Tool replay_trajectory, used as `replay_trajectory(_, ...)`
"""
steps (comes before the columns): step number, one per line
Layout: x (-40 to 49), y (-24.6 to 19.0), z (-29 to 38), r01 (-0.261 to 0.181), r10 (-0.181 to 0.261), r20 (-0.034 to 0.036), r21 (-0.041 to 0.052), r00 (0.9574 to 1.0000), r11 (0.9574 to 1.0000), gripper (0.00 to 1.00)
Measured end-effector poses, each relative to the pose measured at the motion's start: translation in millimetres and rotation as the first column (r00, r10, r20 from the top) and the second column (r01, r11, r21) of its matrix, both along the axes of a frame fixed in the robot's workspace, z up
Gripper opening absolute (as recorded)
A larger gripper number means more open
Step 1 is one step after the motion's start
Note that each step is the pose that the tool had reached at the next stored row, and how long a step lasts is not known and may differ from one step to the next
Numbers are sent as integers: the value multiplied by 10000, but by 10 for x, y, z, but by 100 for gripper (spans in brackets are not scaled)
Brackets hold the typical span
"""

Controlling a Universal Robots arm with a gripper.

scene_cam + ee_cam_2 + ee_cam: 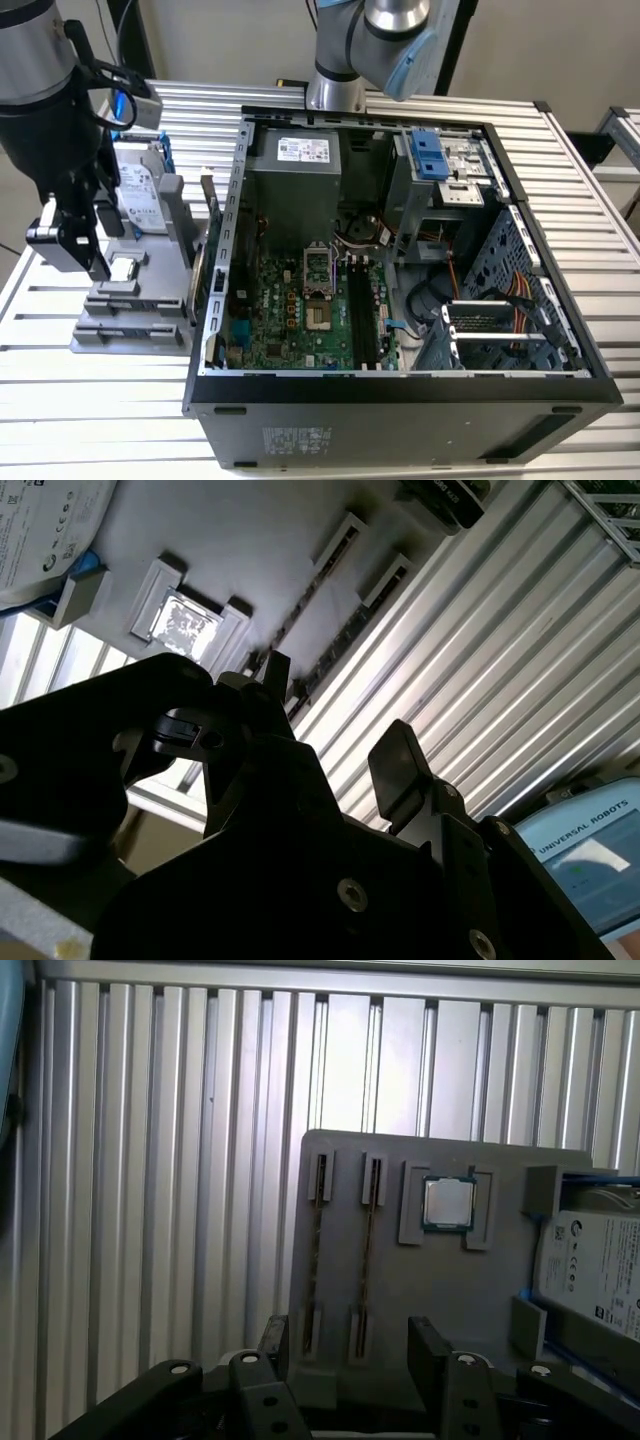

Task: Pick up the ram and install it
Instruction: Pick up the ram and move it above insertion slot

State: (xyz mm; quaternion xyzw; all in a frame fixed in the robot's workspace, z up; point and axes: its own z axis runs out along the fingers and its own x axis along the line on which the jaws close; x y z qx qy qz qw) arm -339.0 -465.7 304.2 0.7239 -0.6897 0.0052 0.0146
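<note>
**Gripper above the parts holder.** In the exterior view we see the gripper (88,262) hanging over a grey holder (150,335). The holder lies on the slatted metal counter (60,400), just beside an open computer case (400,385) on the exterior view's left.

In the first wrist view the fingers (432,1345) are spread wide and grip nothing, and the holder's near end shows between them. The ram (318,1248) appears there edge-on, as a thin dark strip standing in a narrow slot of the holder. A second stick (367,1245) stands in the parallel slot just beside it. We place both slots between the two fingers, and the fingers are apart from the sticks.

Beyond the slots, a small square processor chip (447,1203) sits in its own recess. Next to the chip lies a silver hard drive (590,1260) with blue rails.

Inside the case, the green motherboard (290,320) lies flat with its long black slots (360,315) exposed. These slots hold nothing.
</note>
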Motion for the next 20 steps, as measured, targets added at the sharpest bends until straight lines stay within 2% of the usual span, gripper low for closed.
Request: replay_trajectory(20, 14, -35, -123, 69, -69, -43, 0, 10000, 10000, 100)
